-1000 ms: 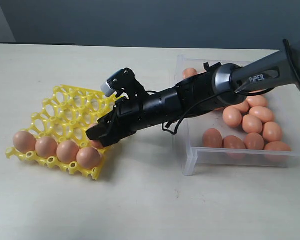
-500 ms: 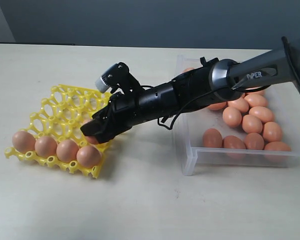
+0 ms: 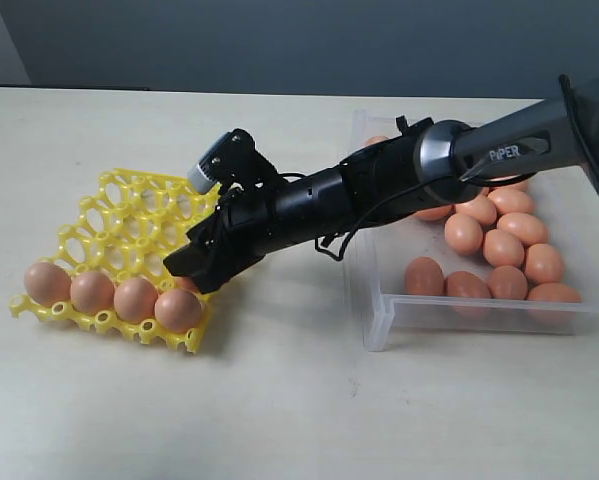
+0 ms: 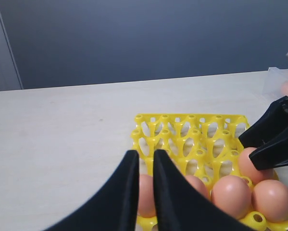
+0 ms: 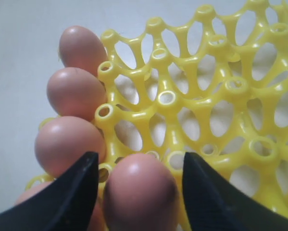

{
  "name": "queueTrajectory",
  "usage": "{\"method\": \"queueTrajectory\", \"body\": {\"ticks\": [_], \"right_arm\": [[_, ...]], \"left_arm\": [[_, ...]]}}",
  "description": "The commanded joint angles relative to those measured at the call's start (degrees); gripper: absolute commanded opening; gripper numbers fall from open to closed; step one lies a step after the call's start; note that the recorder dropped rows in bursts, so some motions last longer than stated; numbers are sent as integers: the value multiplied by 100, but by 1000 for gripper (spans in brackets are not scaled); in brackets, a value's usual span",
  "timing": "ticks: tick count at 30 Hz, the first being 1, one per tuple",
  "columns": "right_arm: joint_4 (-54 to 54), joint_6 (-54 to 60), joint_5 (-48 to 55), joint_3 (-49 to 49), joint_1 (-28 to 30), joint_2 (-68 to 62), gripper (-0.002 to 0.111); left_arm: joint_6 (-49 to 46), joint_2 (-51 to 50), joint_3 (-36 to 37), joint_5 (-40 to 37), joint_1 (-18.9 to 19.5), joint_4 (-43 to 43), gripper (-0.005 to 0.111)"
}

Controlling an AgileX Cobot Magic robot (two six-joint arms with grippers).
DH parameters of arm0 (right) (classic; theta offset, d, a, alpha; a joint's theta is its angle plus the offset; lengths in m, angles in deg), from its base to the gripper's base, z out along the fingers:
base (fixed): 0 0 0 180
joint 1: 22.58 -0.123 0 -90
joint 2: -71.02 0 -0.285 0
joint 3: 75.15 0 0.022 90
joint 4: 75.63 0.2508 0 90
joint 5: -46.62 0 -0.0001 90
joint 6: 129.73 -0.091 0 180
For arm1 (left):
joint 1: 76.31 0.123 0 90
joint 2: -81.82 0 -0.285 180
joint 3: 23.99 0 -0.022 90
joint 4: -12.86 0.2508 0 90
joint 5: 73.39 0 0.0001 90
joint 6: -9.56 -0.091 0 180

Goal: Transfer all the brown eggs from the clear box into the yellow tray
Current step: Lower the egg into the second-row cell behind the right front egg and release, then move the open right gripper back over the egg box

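Over at the yellow tray [image 3: 119,215], the right claw [image 3: 191,268] is reaching in from the clear box [image 3: 379,325] side, with both containers sitting flat on the bench [image 3: 279,420]. That arm's wrist cam shows one egg [image 5: 140,192] sitting in a second-row cup. There's a black finger on either side of it and a sliver of yellow in both gaps, so I'd call that claw released, not gripping. Four more eggs [image 3: 135,299] fill the row along the tray's 6 o'clock edge. The left claw [image 4: 144,155] hangs near that same edge, fingers pinched to a thin slit with nothing between them. It doesn't show in the wide view at all.

What the next move hangs on, imo: the remaining brown eggs [image 3: 503,248] are piled in the box, roughly 3 o'clock from the right claw and well apart from it. The right forearm lies over the box's wall, so it's clearly the nearer arm. Its long axis runs about 2 to 8 o'clock, so backing out along that line should land it in the box. The box eggs lie on their sides, touching and pointing every which way, so it'll probably have to square up across an egg's short axis.
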Motion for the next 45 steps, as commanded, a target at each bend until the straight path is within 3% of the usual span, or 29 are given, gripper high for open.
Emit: {"method": "queueTrajectory", "body": {"ticks": [1,18,26,28,30,32,33,35,37,39,42,45], "right_arm": [[32,74,13,32,0,-4,53],[204,303,43,75,0,23,53],[204,-120,-402,75,13,1062,53],[-356,-1065,-1317,75,13,1449,53],[-1588,-2620,-2296,-10,13,1725,53],[-3940,-5720,-2981,-378,205,2140,52],[-5305,-7469,-2362,-518,585,2303,43],[-6955,-8833,-1486,-518,1096,2292,31],[-8761,-10197,-1028,-518,1687,2124,27],[-9386,-10718,-606,-432,1955,1904,33],[-9505,-10832,-225,-279,2084,1610,45],[-9658,-10893,160,-71,2072,1290,48]], "left_arm": [[5,-35,29,36,-10,11,12],[5,-35,29,36,-10,11,12],[5,-35,29,36,-10,11,12],[5,-35,29,36,-10,11,12],[5,-35,29,36,-10,11,12],[5,-35,29,36,-10,11,12],[5,-35,29,36,-10,11,12],[5,-35,29,36,-10,11,12],[5,-35,29,36,-10,11,12],[5,-35,29,36,-10,11,12],[5,-35,29,36,-10,11,12],[5,-35,29,36,-10,11,12]]}}
